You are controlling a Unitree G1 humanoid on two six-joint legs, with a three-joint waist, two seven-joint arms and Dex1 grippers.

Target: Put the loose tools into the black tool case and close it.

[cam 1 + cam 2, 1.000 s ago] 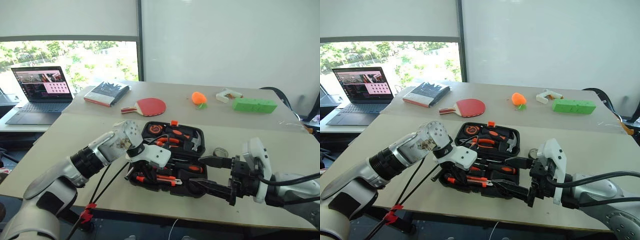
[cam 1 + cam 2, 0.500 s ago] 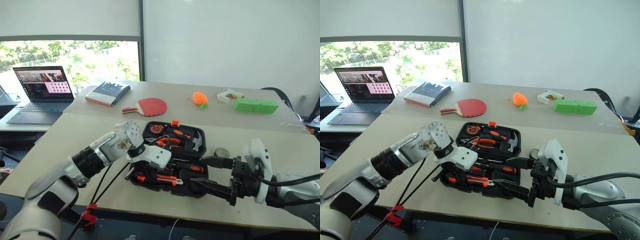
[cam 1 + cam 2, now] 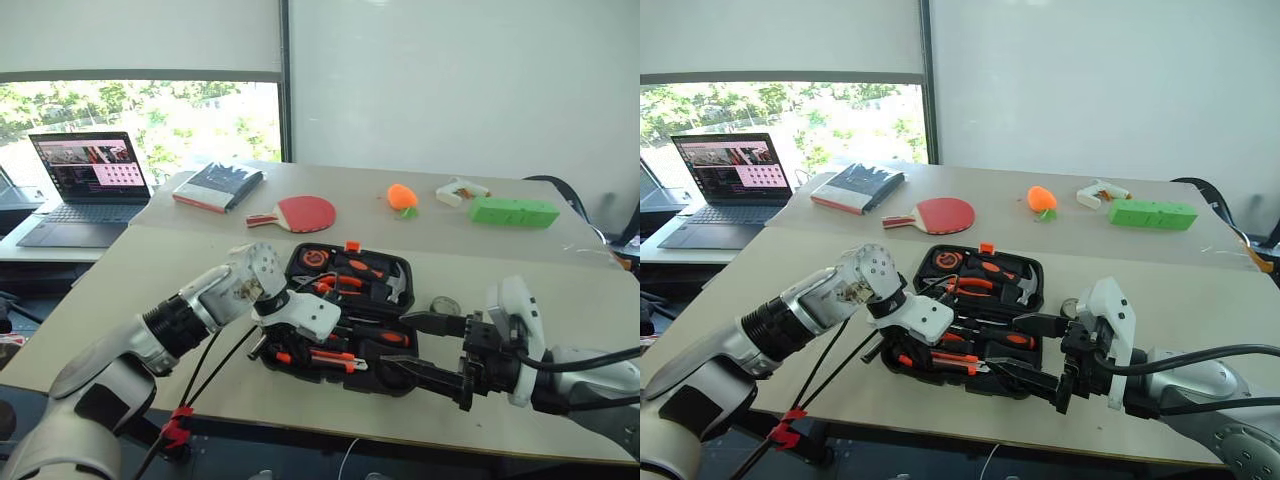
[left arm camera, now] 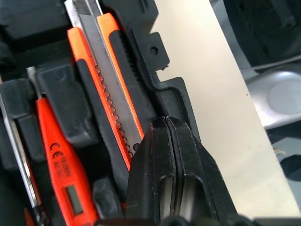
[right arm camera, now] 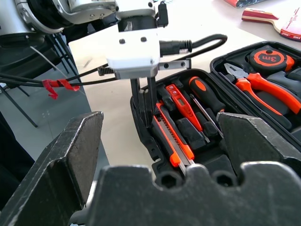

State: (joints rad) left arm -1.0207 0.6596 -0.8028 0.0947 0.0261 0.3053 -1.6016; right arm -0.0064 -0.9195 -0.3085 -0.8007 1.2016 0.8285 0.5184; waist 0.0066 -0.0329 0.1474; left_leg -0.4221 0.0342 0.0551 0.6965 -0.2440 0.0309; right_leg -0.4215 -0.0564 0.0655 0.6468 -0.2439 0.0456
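The black tool case (image 3: 372,355) lies open on the near table, its lid flat behind it. A long black-and-orange utility knife (image 4: 108,84) sits in the recess along the case's near-left rim (image 4: 167,92). Beside it lie a slim orange screwdriver (image 4: 56,155) and an orange-and-black screwdriver (image 5: 207,92). My left gripper (image 4: 165,121) is shut with nothing between its fingers, its tips down at the knife's end by the rim. My right gripper (image 3: 397,348) hangs open just off the case's near-right corner. A small tape roll (image 3: 441,305) rests on the table right of the case.
Orange-handled pliers (image 5: 254,84), a tape measure (image 5: 268,59) and a hammer (image 3: 395,285) fill the case's far half. On the far table lie a book (image 3: 217,186), red paddle (image 3: 300,213), orange toy (image 3: 401,196) and green block (image 3: 510,211), with a laptop on a separate surface to the left.
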